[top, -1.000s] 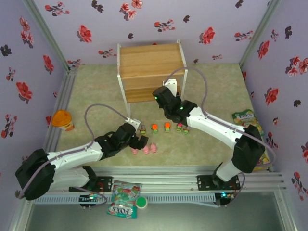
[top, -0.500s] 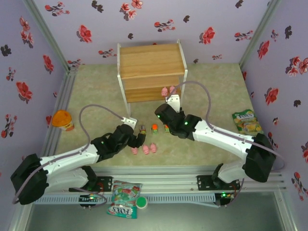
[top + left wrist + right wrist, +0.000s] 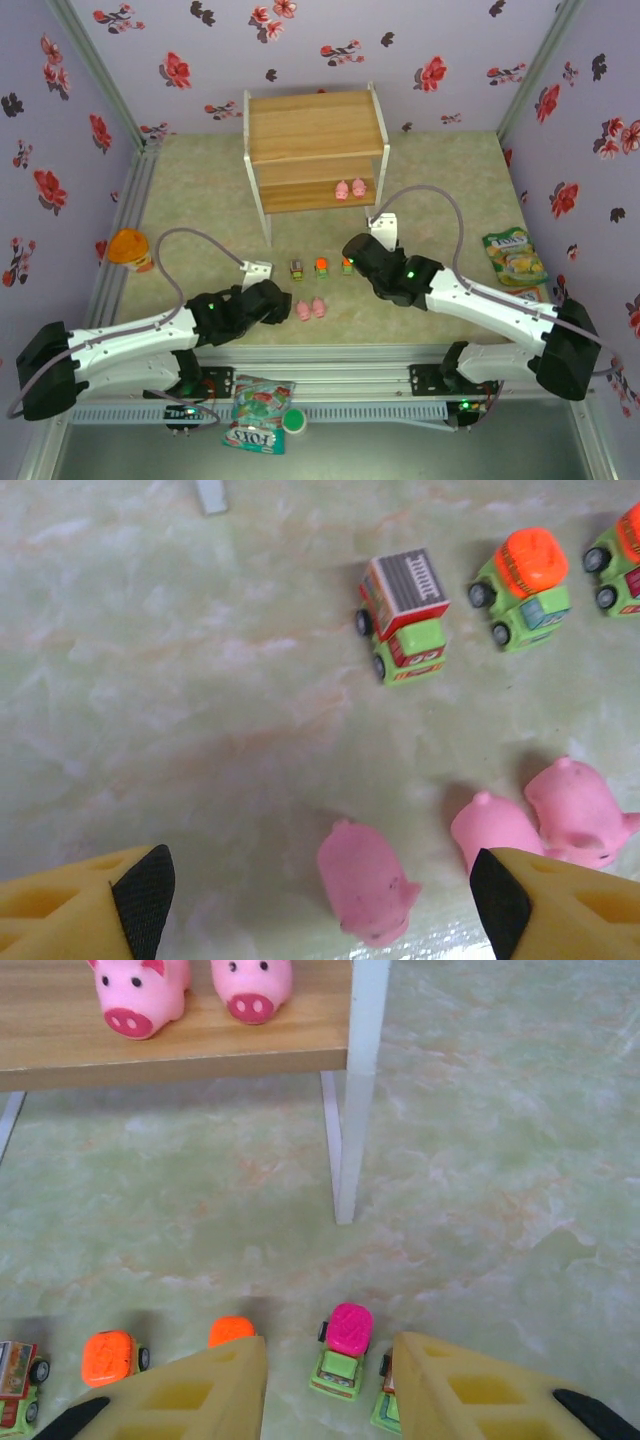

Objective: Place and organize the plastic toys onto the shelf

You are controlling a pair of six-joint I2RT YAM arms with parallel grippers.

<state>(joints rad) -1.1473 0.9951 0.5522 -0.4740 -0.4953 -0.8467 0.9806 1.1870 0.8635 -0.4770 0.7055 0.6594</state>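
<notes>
Between wide-apart fingers of l. gripper sits a small pink plastic pig on pale green floor; prob. light, smooth, rigid, so pinch its flanks. R. gripper, fingers narrowly apart, near pink-topped green car.

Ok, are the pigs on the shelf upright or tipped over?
Upright: both pigs stand on the shelf board, snouts facing out.

far side: shelf seen, two pink pigs set on its lower board | three cars lined up on the table in front | another pig pair spotted nearer | left gripper held just beside that pair | right gripper poised at the row's right end | orange-lidded jar seen by the left wall
</notes>
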